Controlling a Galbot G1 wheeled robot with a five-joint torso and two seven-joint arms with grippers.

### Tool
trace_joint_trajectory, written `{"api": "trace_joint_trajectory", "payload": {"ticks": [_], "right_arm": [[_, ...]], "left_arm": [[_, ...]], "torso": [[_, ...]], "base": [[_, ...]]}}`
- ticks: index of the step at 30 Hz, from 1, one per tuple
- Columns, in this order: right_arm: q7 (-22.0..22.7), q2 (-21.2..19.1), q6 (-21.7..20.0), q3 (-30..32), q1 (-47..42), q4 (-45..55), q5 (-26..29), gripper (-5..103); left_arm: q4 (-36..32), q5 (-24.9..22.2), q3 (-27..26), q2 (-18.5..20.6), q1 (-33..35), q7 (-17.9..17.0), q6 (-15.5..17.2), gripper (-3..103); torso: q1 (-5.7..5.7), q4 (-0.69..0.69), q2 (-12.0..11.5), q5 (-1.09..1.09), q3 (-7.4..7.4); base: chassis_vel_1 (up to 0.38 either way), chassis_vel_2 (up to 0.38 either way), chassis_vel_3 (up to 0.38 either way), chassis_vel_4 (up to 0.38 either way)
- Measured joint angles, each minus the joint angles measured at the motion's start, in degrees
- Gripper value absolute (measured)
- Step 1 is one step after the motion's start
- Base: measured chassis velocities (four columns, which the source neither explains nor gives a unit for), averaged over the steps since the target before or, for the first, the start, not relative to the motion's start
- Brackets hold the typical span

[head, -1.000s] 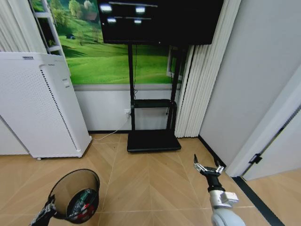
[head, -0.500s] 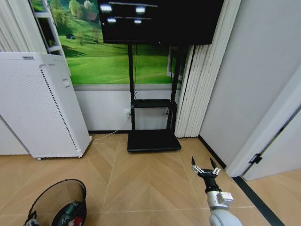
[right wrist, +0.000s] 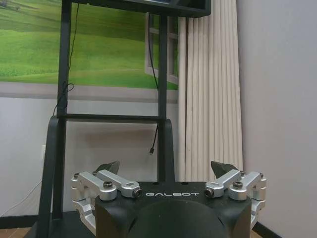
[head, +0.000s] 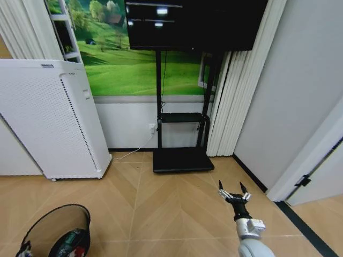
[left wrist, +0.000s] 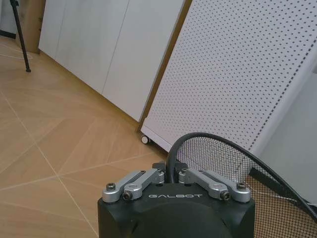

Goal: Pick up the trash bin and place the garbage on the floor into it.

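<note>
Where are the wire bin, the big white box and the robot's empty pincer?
trash bin (head: pixel 43 225), head view, mesh wall.
white perforated box (head: pixel 48 118), head view, front panel.
right pincer (head: pixel 234 189), head view, between fingertips.

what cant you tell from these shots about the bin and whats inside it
- Trash bin: its lower part is cut off by the head view's bottom edge.
- Garbage inside: dark, partly cut off, pieces can't be counted.
- Left gripper: shut on the rim; fingertips hidden behind its own body.

We note black wrist housings marked GALBOT, silver screwed finger links, and a grey forearm.
</note>
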Motion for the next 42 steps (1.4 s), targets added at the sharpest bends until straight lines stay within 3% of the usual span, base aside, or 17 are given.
{"api": "trace_joint_trajectory", "payload": {"ticks": [4, 5, 10, 13, 25, 42], "right_arm": [[0.00, 0.05, 1.37, 0.11, -0.13, -0.76, 0.89, 100], [-0.01, -0.02, 1.80, 0.06, -0.18, -0.92, 1.23, 100], [0.00, -0.49, 3.00, -0.02, 0.43, -0.98, 2.15, 100], [0.19, -0.73, 3.38, -0.02, 0.77, -1.04, 2.31, 100], [-0.21, -1.56, 4.33, 0.91, -0.86, -1.23, 1.84, 100], [-0.04, -1.93, 4.18, 1.08, -2.06, 0.33, 1.06, 100]], "left_arm": [[1.77, 0.41, 0.31, 0.35, -0.60, 1.79, -0.87, 7], [2.24, 0.63, 0.44, 0.44, -1.00, 2.12, -0.89, 7], [4.73, 1.94, 1.15, 0.87, -2.82, 3.07, -0.94, 7], [6.62, 2.64, 1.36, 1.30, -4.18, 3.48, -0.96, 7], [19.03, 5.25, 3.79, 5.40, -14.55, 4.15, -0.84, 7], [23.25, 6.24, 8.09, 6.30, -18.38, 4.36, 0.43, 7]], "torso": [[0.01, 0.05, 0.00, -0.08, 0.00], [0.01, 0.01, 0.00, 0.03, 0.00], [0.01, 0.02, 0.00, -0.04, 0.00], [0.01, 0.04, 0.00, 0.05, 0.00], [0.00, 0.02, -0.01, 0.00, 0.00], [-0.01, 0.02, 0.01, 0.02, 0.00]], "base": [[0.224, 0.231, -0.246, -0.252], [0.171, 0.179, -0.133, -0.185], [0.109, 0.069, -0.073, -0.111], [-0.013, -0.005, 0.025, 0.012], [-0.026, -0.023, 0.025, 0.023], [0.000, 0.000, 0.000, 0.000]]}}
